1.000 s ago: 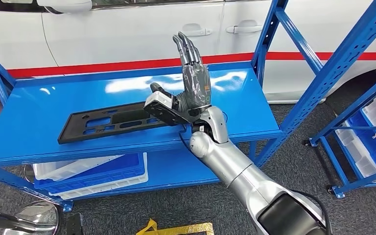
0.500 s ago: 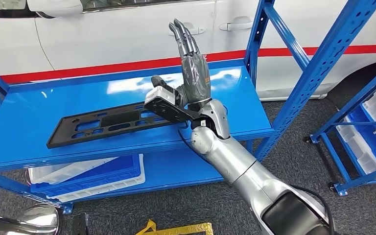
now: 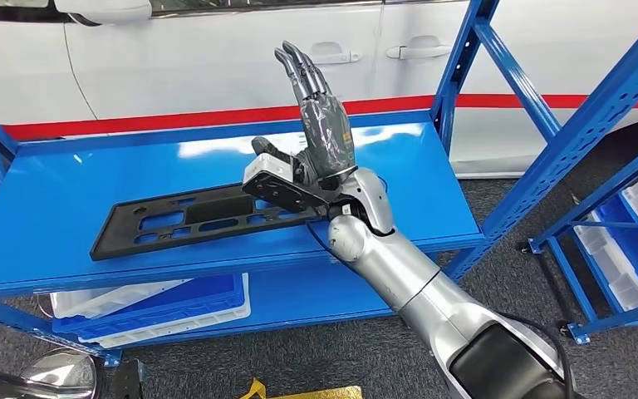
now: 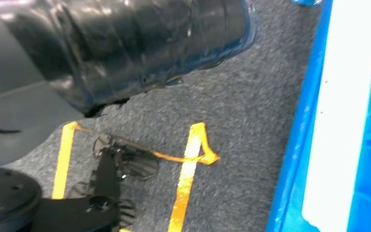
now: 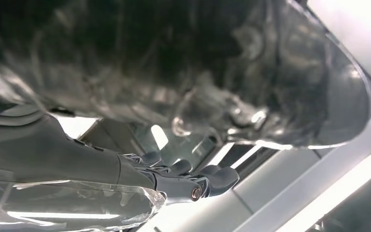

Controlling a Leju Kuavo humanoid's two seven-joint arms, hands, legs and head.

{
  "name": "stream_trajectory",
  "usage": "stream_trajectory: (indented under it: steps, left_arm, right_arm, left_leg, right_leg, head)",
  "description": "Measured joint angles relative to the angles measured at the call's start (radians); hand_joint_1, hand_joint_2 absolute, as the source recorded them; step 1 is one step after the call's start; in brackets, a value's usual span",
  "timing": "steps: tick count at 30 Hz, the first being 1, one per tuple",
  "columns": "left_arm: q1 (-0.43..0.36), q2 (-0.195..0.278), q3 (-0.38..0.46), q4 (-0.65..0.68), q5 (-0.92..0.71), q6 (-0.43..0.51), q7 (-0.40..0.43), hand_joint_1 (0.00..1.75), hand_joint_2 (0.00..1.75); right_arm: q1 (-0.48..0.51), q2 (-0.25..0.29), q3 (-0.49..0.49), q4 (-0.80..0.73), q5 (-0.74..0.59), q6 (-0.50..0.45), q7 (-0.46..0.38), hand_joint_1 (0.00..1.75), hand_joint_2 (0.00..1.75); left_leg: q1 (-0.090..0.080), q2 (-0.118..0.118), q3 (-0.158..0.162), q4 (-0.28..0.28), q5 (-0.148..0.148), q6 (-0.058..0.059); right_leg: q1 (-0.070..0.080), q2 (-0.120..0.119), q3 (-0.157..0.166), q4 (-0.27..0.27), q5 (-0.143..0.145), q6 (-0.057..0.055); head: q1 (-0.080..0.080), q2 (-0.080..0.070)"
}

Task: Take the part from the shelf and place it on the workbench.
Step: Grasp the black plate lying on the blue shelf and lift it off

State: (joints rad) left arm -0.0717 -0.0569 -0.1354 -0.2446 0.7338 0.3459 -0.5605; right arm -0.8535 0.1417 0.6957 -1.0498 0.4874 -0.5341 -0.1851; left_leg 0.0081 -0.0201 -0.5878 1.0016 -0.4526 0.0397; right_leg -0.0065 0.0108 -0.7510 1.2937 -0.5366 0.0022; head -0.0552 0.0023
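Note:
A long black flat part (image 3: 174, 223) with several cut-outs lies on the blue shelf board (image 3: 58, 187), running from the left towards the middle. My right hand (image 3: 320, 133) stands upright just above the part's right end, palm turned towards the part, and it holds nothing. Its fingers (image 5: 193, 183) are stretched out straight. My wrist camera hangs over the part's right end; whether it touches the part is unclear. In the left wrist view my left hand (image 4: 125, 43) is a dark plastic-wrapped mass over the grey floor, its fingers hidden.
Blue shelf uprights (image 3: 458, 66) rise just right of my right arm. White and blue bins (image 3: 158, 301) sit on the lower shelf. A white car with a red stripe (image 3: 216, 50) stands behind the shelf. A second blue rack with bins (image 3: 627, 249) is at the right. Yellow tape (image 4: 188, 169) marks the floor.
The view has shifted slightly. My right hand stays raised and open over the part's right end, leaning a little more to the left. The part has not left the shelf.

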Motion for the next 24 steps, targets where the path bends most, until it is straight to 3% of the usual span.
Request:
stream_trajectory:
  steps: [2, 4, 5, 7, 9, 10, 12, 14, 15, 16, 17, 19, 21, 23, 24]
  left_arm:
    - [0.001, -0.001, 0.000, 0.000, 0.000, -0.002, 0.004, 0.00, 0.00]
    - [-0.003, -0.002, 0.000, 0.000, -0.002, -0.009, 0.004, 0.00, 0.00]
    - [-0.004, -0.002, 0.000, 0.000, -0.004, -0.013, 0.004, 0.00, 0.00]
    - [-0.002, -0.002, 0.000, 0.000, -0.007, -0.018, 0.003, 0.00, 0.00]
    - [0.002, -0.001, 0.000, 0.001, -0.009, -0.021, 0.002, 0.00, 0.00]
    - [0.001, -0.001, 0.000, 0.001, -0.009, -0.021, 0.002, 0.00, 0.00]
    - [0.000, -0.002, 0.000, 0.001, -0.009, -0.022, 0.002, 0.00, 0.00]
    - [0.000, -0.002, 0.000, 0.001, -0.009, -0.023, 0.002, 0.00, 0.00]
    - [0.001, -0.002, 0.000, 0.001, -0.009, -0.023, 0.002, 0.00, 0.00]
    - [0.002, -0.002, 0.000, 0.001, -0.009, -0.022, 0.002, 0.00, 0.00]
    - [0.002, -0.001, 0.000, 0.001, -0.009, -0.022, 0.002, 0.00, 0.00]
    - [-0.001, -0.001, 0.000, 0.001, -0.009, -0.022, 0.002, 0.00, 0.00]
    - [-0.004, -0.001, 0.000, 0.001, -0.009, -0.022, 0.002, 0.00, 0.00]
    - [-0.002, -0.001, 0.000, 0.001, -0.009, -0.023, 0.002, 0.00, 0.00]
    - [-0.001, -0.001, 0.000, 0.001, -0.009, -0.023, 0.002, 0.00, 0.00]
  right_arm:
    - [-0.001, -0.002, 0.005, 0.000, 0.005, 0.007, 0.005, 0.00, 0.00]
    - [-0.001, -0.003, 0.009, 0.000, 0.008, 0.010, 0.011, 0.00, 0.00]
    - [0.000, -0.005, 0.010, 0.000, 0.008, 0.011, 0.012, 0.00, 0.00]
    - [0.001, -0.007, 0.012, 0.000, 0.008, 0.011, 0.014, 0.00, 0.00]
    - [0.000, -0.008, 0.013, 0.000, 0.008, 0.011, 0.014, 0.00, 0.00]
    - [-0.001, -0.008, 0.013, 0.000, 0.008, 0.011, 0.014, 0.00, 0.00]
    - [0.000, -0.008, 0.014, 0.000, 0.008, 0.011, 0.014, 0.00, 0.00]
    - [0.003, -0.008, 0.015, 0.000, 0.008, 0.011, 0.014, 0.00, 0.00]
    - [0.004, -0.008, 0.016, 0.000, 0.008, 0.011, 0.014, 0.00, 0.00]
    - [0.004, -0.008, 0.016, 0.000, 0.008, 0.011, 0.014, 0.00, 0.00]
    - [0.003, -0.008, 0.016, 0.000, 0.008, 0.011, 0.014, 0.00, 0.00]
    - [0.001, -0.008, 0.016, 0.000, 0.008, 0.011, 0.014, 0.00, 0.00]
    - [-0.001, -0.009, 0.017, 0.000, 0.008, 0.011, 0.014, 0.00, 0.00]
    - [-0.001, -0.009, 0.017, -0.001, 0.007, 0.012, 0.013, 0.00, 0.00]
    - [-0.002, -0.009, 0.018, -0.001, 0.005, 0.013, 0.012, 0.00, 0.00]
  left_leg:
    - [0.002, -0.014, 0.010, 0.006, -0.013, -0.005]
    - [0.002, -0.029, 0.008, 0.016, -0.023, -0.013]
    - [0.004, -0.036, 0.003, 0.019, -0.025, -0.019]
    - [0.008, -0.050, -0.003, 0.017, -0.024, -0.031]
    - [0.009, -0.038, -0.013, 0.035, -0.037, -0.041]
    - [0.009, -0.024, -0.030, 0.070, -0.055, -0.045]
    - [0.009, 0.002, -0.095, 0.190, -0.102, -0.053]
    - [0.011, 0.008, -0.154, 0.283, -0.119, -0.058]
    - [0.011, 0.010, -0.158, 0.278, -0.100, -0.058]
    - [0.010, 0.015, -0.141, 0.234, -0.066, -0.056]
    - [0.009, 0.028, -0.110, 0.163, -0.026, -0.053]
    - [-0.002, 0.059, -0.053, 0.046, 0.018, -0.043]
    - [-0.012, 0.066, -0.039, 0.013, 0.019, -0.033]
    - [-0.009, 0.049, -0.036, 0.006, 0.023, -0.024]
    - [-0.006, 0.041, -0.031, 0.000, 0.026, -0.019]
  right_leg:
    - [-0.004, 0.012, 0.042, -0.117, 0.082, -0.003]
    - [-0.007, 0.038, 0.086, -0.217, 0.121, -0.006]
    - [-0.007, 0.047, 0.094, -0.235, 0.119, -0.008]
    - [-0.004, 0.040, 0.099, -0.244, 0.112, -0.015]
    - [-0.006, 0.025, 0.107, -0.254, 0.112, -0.025]
    - [-0.008, 0.016, 0.113, -0.259, 0.111, -0.030]
    - [-0.005, -0.003, 0.121, -0.261, 0.106, -0.039]
    - [-0.001, -0.021, 0.126, -0.261, 0.101, -0.044]
    - [0.000, -0.029, 0.129, -0.261, 0.098, -0.044]
    - [0.001, -0.036, 0.133, -0.261, 0.095, -0.044]
    - [0.002, -0.042, 0.138, -0.261, 0.092, -0.042]
    - [0.008, -0.055, 0.145, -0.260, 0.085, -0.037]
    - [0.011, -0.070, 0.147, -0.261, 0.082, -0.029]
    - [0.010, -0.080, 0.152, -0.261, 0.077, -0.019]
    - [0.009, -0.071, 0.149, -0.251, 0.067, -0.014]
  head:
    - [0.000, 0.000]
    - [-0.001, 0.000]
    - [-0.002, 0.000]
    - [-0.001, 0.000]
    - [-0.003, 0.000]
    - [-0.004, 0.000]
    - [-0.006, 0.000]
    - [-0.006, 0.000]
    - [-0.006, 0.000]
    - [-0.006, 0.000]
    - [-0.006, 0.000]
    - [-0.006, 0.000]
    - [-0.005, 0.000]
    - [-0.005, 0.000]
    - [-0.004, 0.000]
